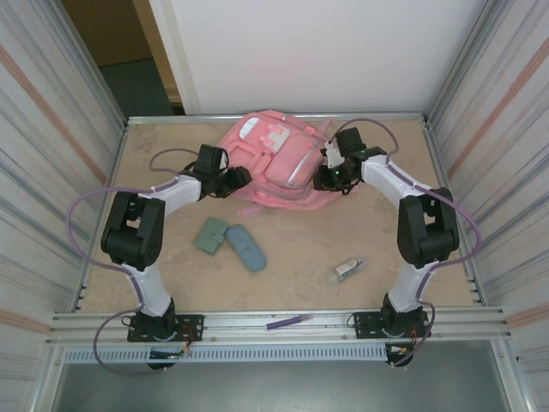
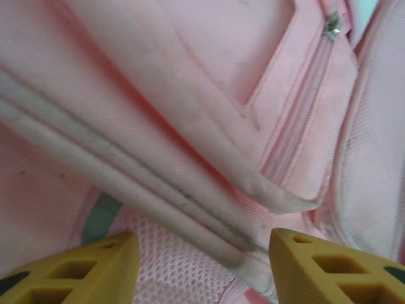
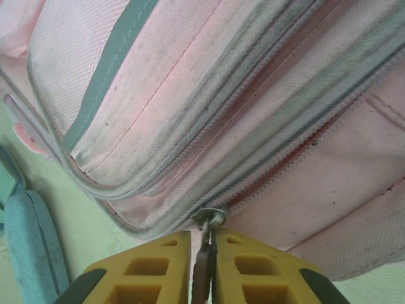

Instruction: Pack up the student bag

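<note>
Beige desk (image 1: 360,240) with pink bag (image 1: 274,163) lying at its far middle. Left hand (image 1: 238,178) at the bag's left side, fingers (image 2: 82,269) spread apart over the fabric; right hand (image 1: 326,178) at its right side, pinched narrowly on a metal zip pull (image 3: 204,253). Green case (image 1: 209,235) and blue pouch (image 1: 246,247) lie just beside each other, nearer the arms.

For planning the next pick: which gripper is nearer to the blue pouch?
Left. The left gripper is at the left edge of the backpack, just behind the pouch; the right gripper pinches a zipper pull on its right side, farther away.
</note>
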Tool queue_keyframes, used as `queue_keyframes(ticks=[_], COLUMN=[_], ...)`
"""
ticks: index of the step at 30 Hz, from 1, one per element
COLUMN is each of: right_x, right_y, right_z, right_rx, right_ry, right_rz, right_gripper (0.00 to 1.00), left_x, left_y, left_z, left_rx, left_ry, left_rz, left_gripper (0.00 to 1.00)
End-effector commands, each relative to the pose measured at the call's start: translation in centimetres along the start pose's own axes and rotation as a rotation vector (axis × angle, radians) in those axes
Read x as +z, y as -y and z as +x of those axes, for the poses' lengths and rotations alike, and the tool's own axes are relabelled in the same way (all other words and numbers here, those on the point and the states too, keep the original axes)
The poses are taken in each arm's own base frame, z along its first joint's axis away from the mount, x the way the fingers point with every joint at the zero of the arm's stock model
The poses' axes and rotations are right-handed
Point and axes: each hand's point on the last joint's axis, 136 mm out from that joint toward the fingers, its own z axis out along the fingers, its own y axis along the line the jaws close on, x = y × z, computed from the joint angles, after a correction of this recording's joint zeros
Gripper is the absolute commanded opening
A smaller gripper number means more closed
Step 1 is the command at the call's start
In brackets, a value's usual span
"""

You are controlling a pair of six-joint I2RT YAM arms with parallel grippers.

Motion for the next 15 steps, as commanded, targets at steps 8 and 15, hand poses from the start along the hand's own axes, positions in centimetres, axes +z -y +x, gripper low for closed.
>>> queue_keyframes(ticks=[8,15], right_x=[-0.8,0.3], right_y=[3.1,3.1], right_z=[4.0,4.7], right_rx=[-0.451,-0.468], right_ry=[-0.236,-0.272], right_rz=[0.403,0.422], right_gripper=[0.13,0.15], left_x=[-0.4,-1.0], left_y=[0.2,0.1], left_z=[-2.2,-1.6], left_rx=[-0.027,-0.079], left_ry=[0.053,0.025], left_rz=[0.010,0.050], left_gripper=[0.00,0.00])
